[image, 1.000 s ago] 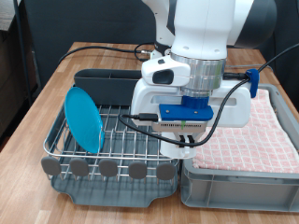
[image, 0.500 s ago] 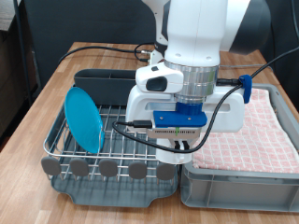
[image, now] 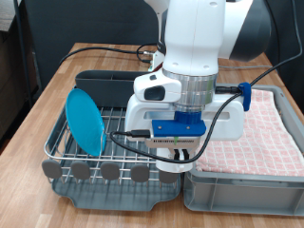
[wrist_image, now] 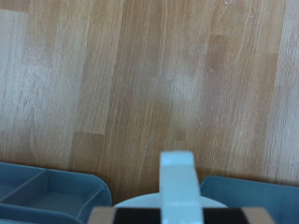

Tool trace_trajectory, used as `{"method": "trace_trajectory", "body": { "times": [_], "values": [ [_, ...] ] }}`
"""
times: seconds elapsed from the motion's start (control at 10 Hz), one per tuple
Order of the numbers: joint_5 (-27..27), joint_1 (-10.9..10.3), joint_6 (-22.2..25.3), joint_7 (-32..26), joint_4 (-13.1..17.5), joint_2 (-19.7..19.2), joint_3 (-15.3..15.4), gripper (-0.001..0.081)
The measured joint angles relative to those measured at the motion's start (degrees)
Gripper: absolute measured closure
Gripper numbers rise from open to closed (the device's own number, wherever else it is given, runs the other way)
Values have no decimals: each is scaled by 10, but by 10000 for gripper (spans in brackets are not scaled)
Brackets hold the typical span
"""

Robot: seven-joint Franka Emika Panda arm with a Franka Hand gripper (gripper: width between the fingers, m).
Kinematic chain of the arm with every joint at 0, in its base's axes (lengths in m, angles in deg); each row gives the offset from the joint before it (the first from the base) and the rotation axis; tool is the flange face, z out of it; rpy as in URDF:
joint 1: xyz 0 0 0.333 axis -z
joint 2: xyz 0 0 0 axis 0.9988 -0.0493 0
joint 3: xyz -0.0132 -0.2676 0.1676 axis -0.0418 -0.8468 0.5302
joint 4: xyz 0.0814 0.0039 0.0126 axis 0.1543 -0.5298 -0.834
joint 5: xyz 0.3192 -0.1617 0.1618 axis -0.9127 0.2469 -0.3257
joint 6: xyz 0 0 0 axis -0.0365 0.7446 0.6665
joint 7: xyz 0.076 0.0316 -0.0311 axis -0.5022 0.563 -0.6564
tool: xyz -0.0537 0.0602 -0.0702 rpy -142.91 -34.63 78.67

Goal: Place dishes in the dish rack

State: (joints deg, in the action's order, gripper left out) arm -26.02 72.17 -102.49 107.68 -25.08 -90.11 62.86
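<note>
The bright-blue plate (image: 85, 121) stands on edge in the dish rack (image: 122, 144), at the exterior view's left. My gripper (image: 171, 160) hangs low over the rack's right end, its fingers mostly hidden by the hand. A white rounded thing, the white mug (image: 168, 164), sits right under the hand and travels with it. In the wrist view the mug (wrist_image: 176, 179) shows only at the bottom centre, with wooden table beyond it. The wooden spoon is out of view.
A grey plastic bin (image: 242, 185) with pink checked cloth (image: 261, 133) stands against the rack on the exterior view's right. Round grey tabs (image: 110, 171) line the rack's near edge. Black cables (image: 104, 49) loop from the arm. Wooden table (image: 47, 95) surrounds the rack.
The hand has come down and shifted slightly to the exterior view's left, bringing the white mug lower over the rack's right end. The blue plate has not moved.
</note>
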Motion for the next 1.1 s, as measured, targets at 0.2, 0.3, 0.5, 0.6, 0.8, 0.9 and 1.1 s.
{"method": "trace_trajectory", "body": {
  "times": [0.2,0.3,0.5,0.6,0.8,0.9,1.1],
  "values": [
    [0,5,0,-2,1,-7,4,734],
    [0,8,0,-4,2,-10,7,734],
    [-1,15,-1,-11,4,-17,12,734],
    [-2,19,-4,-13,5,-22,14,734],
    [-4,28,-10,-16,10,-31,22,734],
    [-6,32,-11,-18,13,-35,26,734],
    [-10,40,-11,-21,19,-43,32,734]
  ]
}}
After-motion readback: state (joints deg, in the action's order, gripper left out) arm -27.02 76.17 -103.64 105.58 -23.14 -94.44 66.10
